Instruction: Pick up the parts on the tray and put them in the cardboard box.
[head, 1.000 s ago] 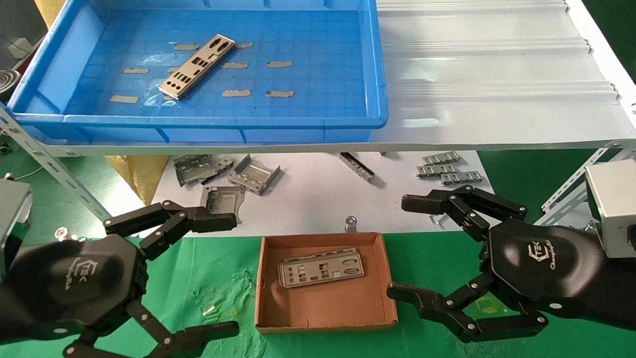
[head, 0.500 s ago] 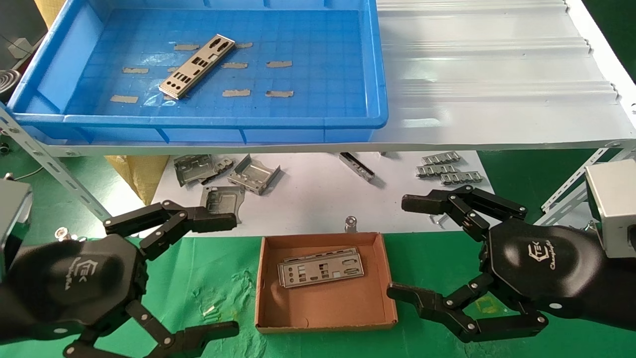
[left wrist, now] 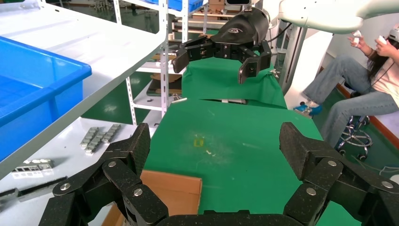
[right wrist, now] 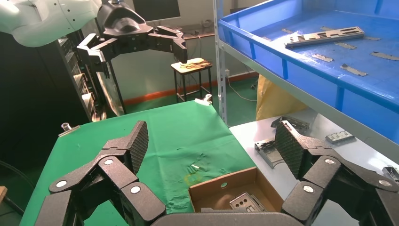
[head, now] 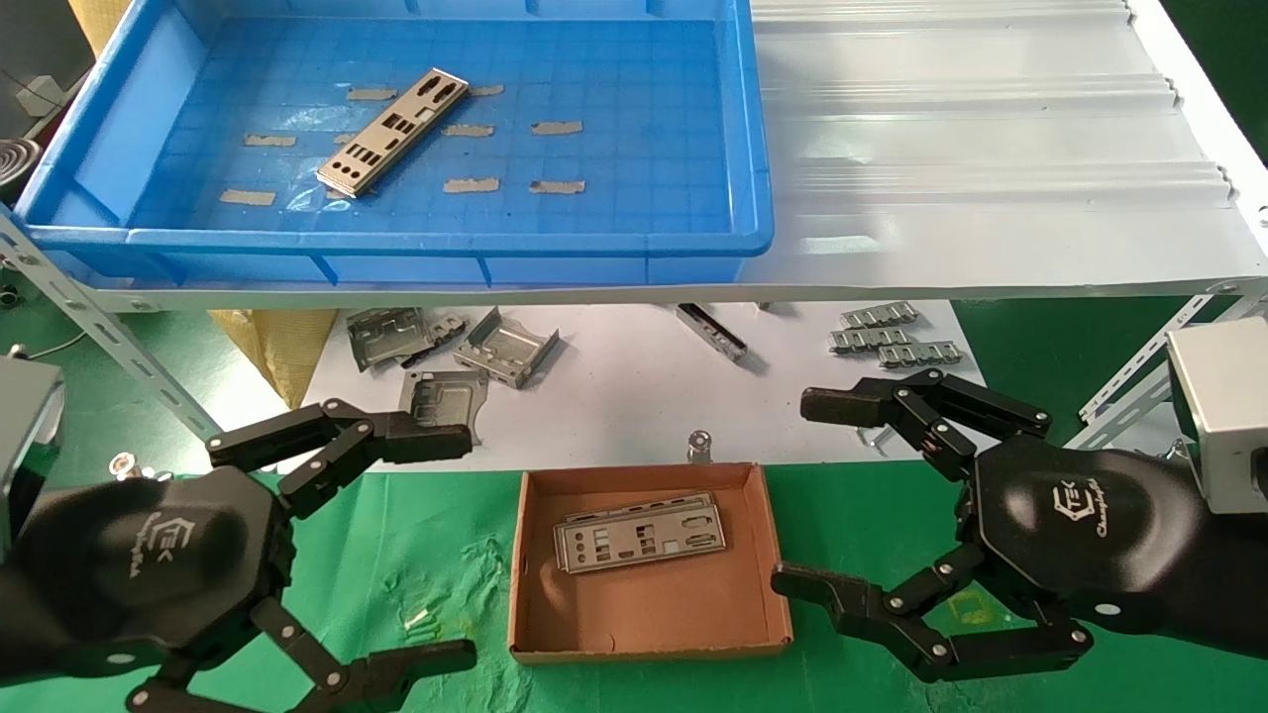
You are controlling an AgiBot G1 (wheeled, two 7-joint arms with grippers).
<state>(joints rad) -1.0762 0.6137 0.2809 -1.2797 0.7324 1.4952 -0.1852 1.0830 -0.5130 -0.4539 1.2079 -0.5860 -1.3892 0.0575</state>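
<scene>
I'm working in what looks like a factory workshop: slotted metal shelving (left wrist: 163,56) carries a blue tray (head: 416,243), loose stamped metal brackets (head: 505,347) lie on white paper, green cloth (left wrist: 235,136) covers the bench, and a seated person (left wrist: 357,75) holds controllers nearby.

Bright, even overhead light; soft glare on the white shelf (head: 971,149); sharp focus throughout.

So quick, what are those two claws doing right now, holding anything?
Left gripper: open, holding nothing, left of the box.
Right gripper: open, holding nothing, right of the box.
</scene>
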